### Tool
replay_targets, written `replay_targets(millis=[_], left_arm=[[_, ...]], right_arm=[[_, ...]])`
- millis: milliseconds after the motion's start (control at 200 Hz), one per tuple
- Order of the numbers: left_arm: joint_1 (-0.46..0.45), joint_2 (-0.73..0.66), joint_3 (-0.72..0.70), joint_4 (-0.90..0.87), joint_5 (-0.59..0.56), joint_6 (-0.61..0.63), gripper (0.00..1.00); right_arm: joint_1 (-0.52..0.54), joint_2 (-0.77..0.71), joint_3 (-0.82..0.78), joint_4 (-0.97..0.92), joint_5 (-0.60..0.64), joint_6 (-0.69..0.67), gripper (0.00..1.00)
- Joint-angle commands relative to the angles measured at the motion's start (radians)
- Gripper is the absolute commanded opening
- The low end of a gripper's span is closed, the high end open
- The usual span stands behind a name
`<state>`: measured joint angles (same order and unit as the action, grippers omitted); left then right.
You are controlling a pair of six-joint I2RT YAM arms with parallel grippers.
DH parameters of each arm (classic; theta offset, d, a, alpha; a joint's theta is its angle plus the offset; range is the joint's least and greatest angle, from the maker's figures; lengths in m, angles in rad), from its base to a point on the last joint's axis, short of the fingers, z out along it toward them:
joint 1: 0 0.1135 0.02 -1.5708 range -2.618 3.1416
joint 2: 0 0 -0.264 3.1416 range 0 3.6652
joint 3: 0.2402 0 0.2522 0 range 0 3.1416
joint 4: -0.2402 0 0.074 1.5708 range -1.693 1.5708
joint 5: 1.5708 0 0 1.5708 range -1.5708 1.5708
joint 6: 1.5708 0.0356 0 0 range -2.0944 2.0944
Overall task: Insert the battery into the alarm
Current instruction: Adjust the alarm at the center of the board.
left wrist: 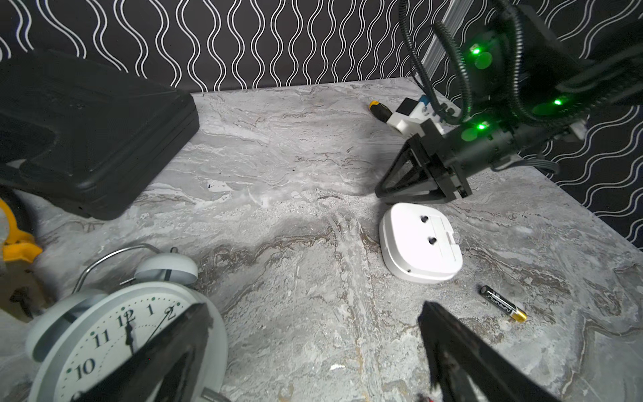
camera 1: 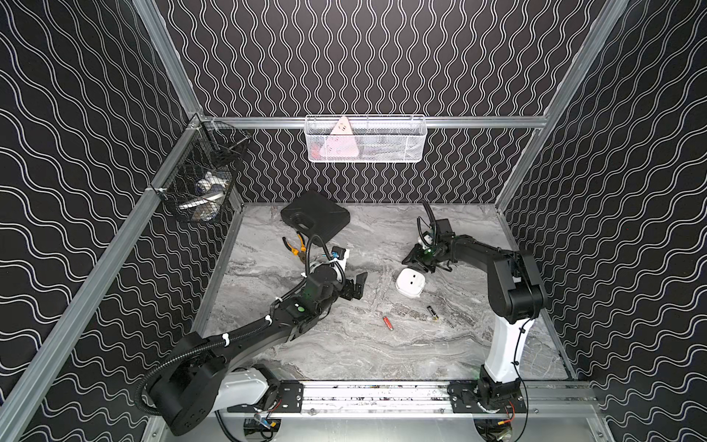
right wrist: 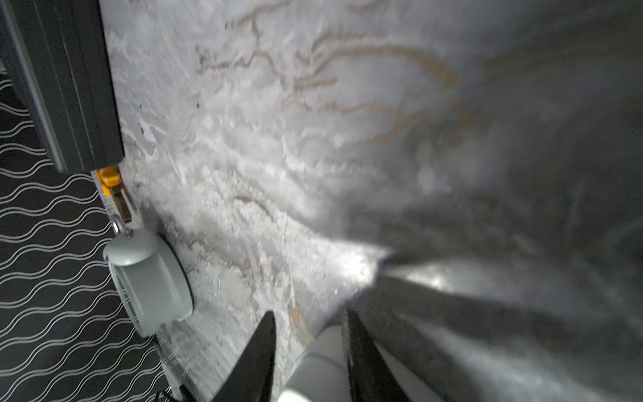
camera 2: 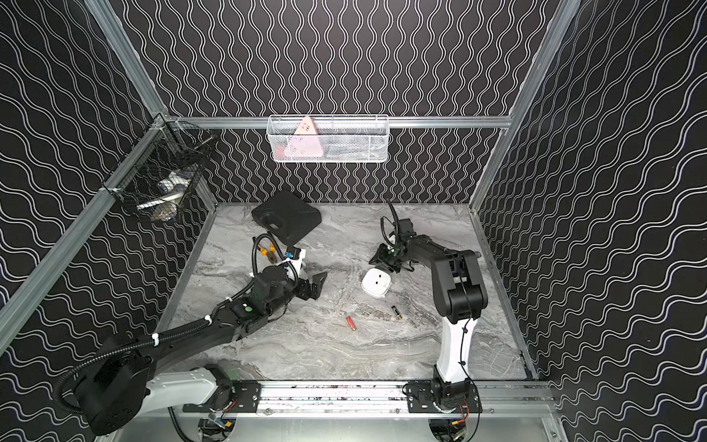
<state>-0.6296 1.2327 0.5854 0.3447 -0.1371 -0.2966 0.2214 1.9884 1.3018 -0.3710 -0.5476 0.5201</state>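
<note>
Battery lies beside alarm toward the table's right edge; left gripper gapes empty, right gripper slightly parted, empty.

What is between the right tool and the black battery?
The white alarm lies between them, close by the tips of the right tool. Past it, only bare table leads to the black battery.

On the desk, the alarm lies right of centre; a battery lies just before it, a second battery farther left; the case lies behind, left of centre.
</note>
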Motion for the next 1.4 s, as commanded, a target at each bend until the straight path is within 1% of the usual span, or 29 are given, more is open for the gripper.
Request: replay_targets(millis=[0,25,70,150,220,300,360,420,490,560,635,766,836,946,1011,1071,1176,1271,1336,1396], left_arm=[[-0.001,0.025,0.011,0.002,-0.063,-0.122,0.99],[0.001,0.043,0.033,-0.028,-0.069,-0.147,0.99],[-0.001,0.082,0.071,-0.065,-0.058,-0.138,0.99],[-0.005,0.133,0.104,-0.084,-0.034,-0.18,0.99],[-0.007,0.175,0.147,-0.118,0.013,-0.207,0.99],[-0.016,0.241,0.228,-0.19,0.087,-0.21,0.99],[-0.024,0.297,0.286,-0.217,0.144,-0.208,0.99],[-0.029,0.361,0.351,-0.247,0.205,-0.206,0.99],[-0.039,0.452,0.441,-0.296,0.275,-0.197,0.99],[-0.05,0.533,0.514,-0.326,0.335,-0.195,0.99],[-0.055,0.595,0.558,-0.328,0.375,-0.21,0.98],[-0.054,0.582,0.534,-0.298,0.351,-0.23,0.98],[-0.047,0.571,0.518,-0.304,0.335,-0.242,0.97],[-0.024,0.574,0.487,-0.278,0.359,-0.275,0.95],[-0.007,0.58,0.473,-0.262,0.38,-0.295,0.93],[0.002,0.577,0.458,-0.251,0.384,-0.304,0.91],[0.013,0.574,0.438,-0.249,0.39,-0.306,0.9],[0.014,0.596,0.439,-0.244,0.405,-0.315,0.85],[0.014,0.622,0.444,-0.226,0.431,-0.338,0.81],[0.014,0.642,0.442,-0.195,0.462,-0.375,0.79]], right_arm=[[0.024,-0.025,-0.009,-0.003,-0.067,-0.027,0.35],[0.031,-0.03,-0.007,-0.015,-0.066,-0.04,0.36],[0.042,-0.05,-0.013,-0.012,-0.054,-0.046,0.37],[0.04,-0.12,-0.069,0.051,-0.023,-0.008,0.4],[0.031,-0.216,-0.137,0.104,0.058,0.032,0.46],[0.014,-0.334,-0.247,0.145,0.169,0.108,0.49],[-0.008,-0.412,-0.328,0.172,0.214,0.172,0.52],[-0.033,-0.471,-0.417,0.213,0.232,0.231,0.6],[-0.064,-0.511,-0.505,0.281,0.202,0.297,0.66],[-0.08,-0.502,-0.553,0.34,0.148,0.344,0.68],[-0.082,-0.461,-0.554,0.38,0.087,0.36,0.69],[-0.077,-0.376,-0.504,0.414,-0.012,0.344,0.68],[-0.073,-0.34,-0.47,0.397,-0.026,0.294,0.63],[-0.059,-0.274,-0.378,0.299,-0.038,0.197,0.57],[-0.052,-0.233,-0.337,0.272,-0.08,0.174,0.52],[-0.037,-0.205,-0.308,0.255,-0.109,0.163,0.5],[-0.003,-0.194,-0.285,0.25,-0.1,0.16,0.5],[0.0,-0.233,-0.311,0.297,-0.081,0.19,0.5],[-0.008,-0.279,-0.328,0.29,-0.042,0.192,0.53],[-0.015,-0.324,-0.347,0.274,0.0,0.186,0.6]])
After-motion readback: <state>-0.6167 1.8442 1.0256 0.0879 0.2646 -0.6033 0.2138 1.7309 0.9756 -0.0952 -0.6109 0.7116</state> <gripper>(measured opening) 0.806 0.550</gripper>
